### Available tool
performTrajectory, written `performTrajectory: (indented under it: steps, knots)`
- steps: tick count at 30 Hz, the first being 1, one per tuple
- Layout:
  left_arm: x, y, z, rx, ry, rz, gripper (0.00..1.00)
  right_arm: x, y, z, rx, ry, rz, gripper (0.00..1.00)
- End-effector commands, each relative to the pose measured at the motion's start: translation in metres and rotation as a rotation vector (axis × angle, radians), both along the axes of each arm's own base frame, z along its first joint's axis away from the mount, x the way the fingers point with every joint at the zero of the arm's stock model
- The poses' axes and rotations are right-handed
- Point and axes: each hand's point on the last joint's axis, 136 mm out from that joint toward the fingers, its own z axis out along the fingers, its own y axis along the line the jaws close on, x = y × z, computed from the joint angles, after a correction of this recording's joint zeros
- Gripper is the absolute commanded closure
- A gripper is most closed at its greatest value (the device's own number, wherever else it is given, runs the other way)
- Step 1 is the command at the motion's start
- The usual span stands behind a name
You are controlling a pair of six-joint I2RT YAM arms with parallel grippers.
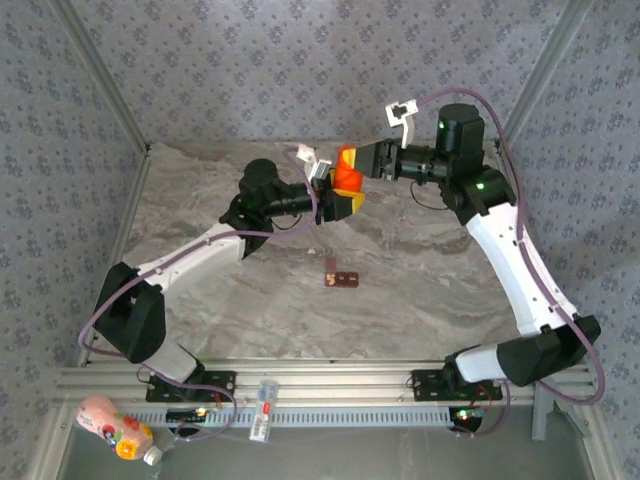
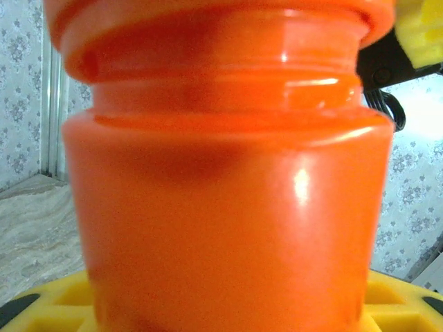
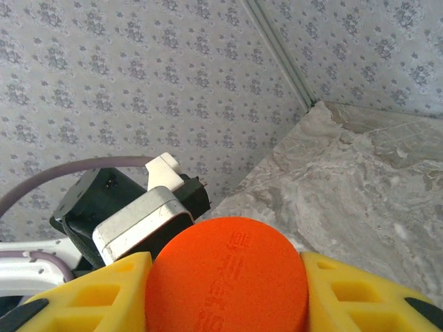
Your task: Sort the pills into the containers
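you're early on, i'd judge. the bottle [image 1: 347,178] hangs well beyond the containers [image 1: 341,279], its body clenched in your left gripper [image 1: 338,190], your right gripper [image 1: 358,165] pinching the cap [image 3: 227,277]. the cap is still on, so opening, pouring and sorting all remain.

Pink bottle [image 1: 100,418] lying near-left corner, beside aluminium rail [image 1: 330,378].

The containers [image 1: 341,279] — a small dark reddish-brown strip of a few square compartments — are seen laid flat and crosswise near the middle of the marbled table [image 1: 430,300], their contents too small to be made out.
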Motion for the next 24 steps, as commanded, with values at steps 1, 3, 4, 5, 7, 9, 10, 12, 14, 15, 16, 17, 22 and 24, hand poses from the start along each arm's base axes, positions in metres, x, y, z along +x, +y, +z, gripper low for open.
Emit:
performTrajectory:
  steps: [1,3,4,5,7,9,10,12,14,15,16,17,22,24]
  knots:
    - [-0.004,0.000,0.024,-0.049,-0.079,-0.010,1.00,-0.014,-0.005,0.007,-0.034,-0.130,-0.014,0.62]
    - [-0.004,0.000,0.025,-0.051,-0.081,-0.008,1.00,-0.016,-0.007,0.005,-0.044,-0.171,-0.026,0.62]
    - [-0.005,0.000,0.026,-0.053,-0.083,-0.008,1.00,-0.018,-0.008,0.004,-0.049,-0.197,-0.028,0.62]
    - [-0.004,0.000,0.026,-0.052,-0.082,-0.006,1.00,-0.019,-0.008,0.003,-0.049,-0.217,-0.035,0.63]
    - [-0.004,0.000,0.026,-0.053,-0.083,-0.006,1.00,-0.022,-0.007,0.000,-0.062,-0.251,-0.034,0.63]
    - [-0.003,0.000,0.026,-0.052,-0.081,-0.005,1.00,-0.023,-0.006,-0.006,-0.077,-0.256,-0.025,0.64]
    - [-0.004,-0.001,0.025,-0.052,-0.079,-0.007,1.00,-0.023,-0.005,-0.009,-0.087,-0.255,-0.024,0.64]
    - [-0.002,-0.001,0.024,-0.050,-0.076,-0.006,1.00,-0.021,-0.003,-0.015,-0.107,-0.247,-0.021,0.64]
    - [-0.003,-0.001,0.024,-0.051,-0.078,-0.006,1.00,-0.020,-0.001,-0.020,-0.127,-0.235,-0.020,0.65]
    - [-0.003,-0.001,0.025,-0.052,-0.079,-0.004,1.00,-0.020,-0.001,-0.023,-0.138,-0.230,-0.020,0.66]
    - [-0.002,-0.001,0.026,-0.053,-0.080,-0.002,1.00,-0.019,0.000,-0.026,-0.148,-0.224,-0.021,0.66]
    - [-0.001,-0.001,0.024,-0.051,-0.079,0.004,1.00,-0.019,0.001,-0.030,-0.160,-0.210,-0.027,0.66]
    - [0.002,-0.001,0.024,-0.040,-0.079,0.016,1.00,-0.010,0.002,-0.051,-0.253,-0.143,-0.076,0.69]
    - [0.003,-0.002,0.023,-0.034,-0.078,0.017,1.00,-0.006,0.001,-0.059,-0.267,-0.100,-0.096,0.69]
